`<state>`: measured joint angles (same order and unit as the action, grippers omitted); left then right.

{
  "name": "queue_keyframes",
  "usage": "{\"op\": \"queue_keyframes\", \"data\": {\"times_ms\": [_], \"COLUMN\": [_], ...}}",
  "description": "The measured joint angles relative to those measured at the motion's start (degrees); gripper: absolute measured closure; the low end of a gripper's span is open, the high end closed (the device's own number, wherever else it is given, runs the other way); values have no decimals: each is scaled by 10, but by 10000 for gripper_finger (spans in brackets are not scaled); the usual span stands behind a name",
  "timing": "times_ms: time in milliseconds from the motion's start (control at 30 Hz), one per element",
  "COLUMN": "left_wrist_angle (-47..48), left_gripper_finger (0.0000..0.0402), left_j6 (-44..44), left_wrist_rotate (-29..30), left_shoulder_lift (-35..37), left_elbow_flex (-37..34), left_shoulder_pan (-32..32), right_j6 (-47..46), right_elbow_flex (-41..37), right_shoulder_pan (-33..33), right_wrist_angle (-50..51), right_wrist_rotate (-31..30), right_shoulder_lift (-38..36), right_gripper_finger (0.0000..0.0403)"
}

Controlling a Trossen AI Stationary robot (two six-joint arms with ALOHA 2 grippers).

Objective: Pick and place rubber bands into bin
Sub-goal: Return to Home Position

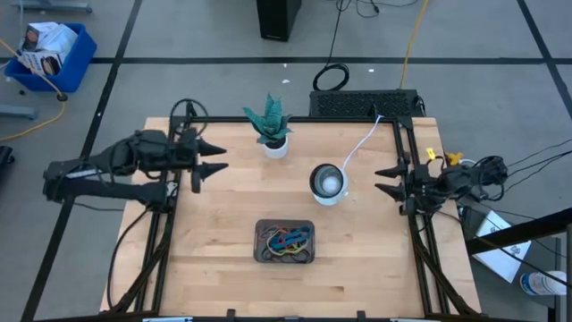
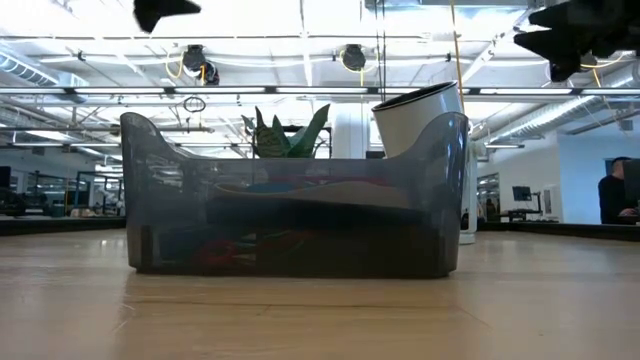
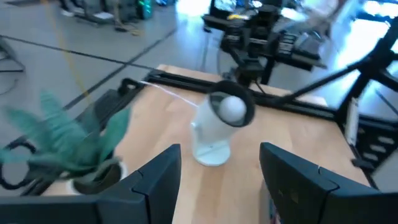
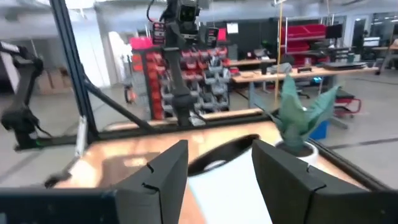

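Treat picking as done: find the rubber bands (image 1: 288, 240) heaped inside the bin (image 1: 258, 243) at 6 o'clock of the surface (image 1: 223, 268), with none spotted loose elsewhere. Note the left end effector (image 1: 223, 159) at 9 o'clock, fingers spread and empty, and the right end effector (image 1: 378, 180) at 3 o'clock, likewise parted and empty. Draw each arm straight outward and keep it high. Mind the white cup (image 1: 328, 182) near the right fingertips and the potted plant (image 1: 271, 125) at 12. Avoid any low sweep across the bin.
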<state>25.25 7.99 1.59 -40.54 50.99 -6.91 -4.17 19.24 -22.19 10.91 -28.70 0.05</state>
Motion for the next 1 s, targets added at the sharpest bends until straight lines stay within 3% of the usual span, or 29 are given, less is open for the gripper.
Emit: {"op": "queue_keyframes", "data": {"times_ms": [233, 567, 767, 1000], "left_wrist_angle": [-22, -28, -87, -169], "left_gripper_finger": [176, 176, 176, 176], "left_j6": [29, 76, 103, 106], "left_wrist_rotate": [15, 18, 14, 12], "left_shoulder_lift": [133, 298, 344, 348], "left_elbow_flex": [-105, -213, -287, -381], "left_shoulder_pan": [-50, -76, -77, -77], "right_j6": [37, 34, 22, 15], "right_elbow_flex": [86, 39, -3, -71], "right_shoulder_pan": [16, 16, 16, 16], "right_wrist_angle": [97, 54, -15, -107], "right_wrist_rotate": [-4, -12, -9, 17], "right_shoulder_lift": [0, 0, 0, 0], "right_gripper_finger": [229, 227, 231, 227]}}
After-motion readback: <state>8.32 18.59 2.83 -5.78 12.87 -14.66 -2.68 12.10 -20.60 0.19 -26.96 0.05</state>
